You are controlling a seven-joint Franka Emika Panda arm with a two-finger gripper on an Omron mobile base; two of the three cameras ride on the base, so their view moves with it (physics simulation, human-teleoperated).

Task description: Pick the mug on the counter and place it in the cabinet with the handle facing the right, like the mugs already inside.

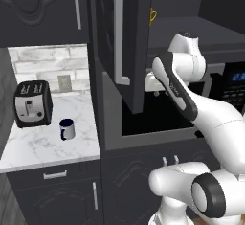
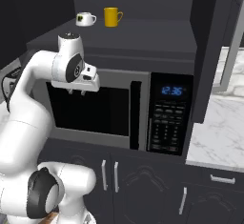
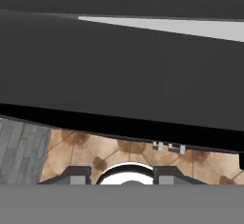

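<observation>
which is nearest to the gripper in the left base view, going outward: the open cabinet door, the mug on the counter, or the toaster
1. The cabinet door, open, just left of the gripper.
2. The mug, lower left on the counter, handle toward the camera.
3. The toaster, farthest left, by the tiled wall.

Kitchen: microwave [image 2: 119, 116], toaster [image 1: 32, 104], counter [image 1: 43, 147]
</observation>
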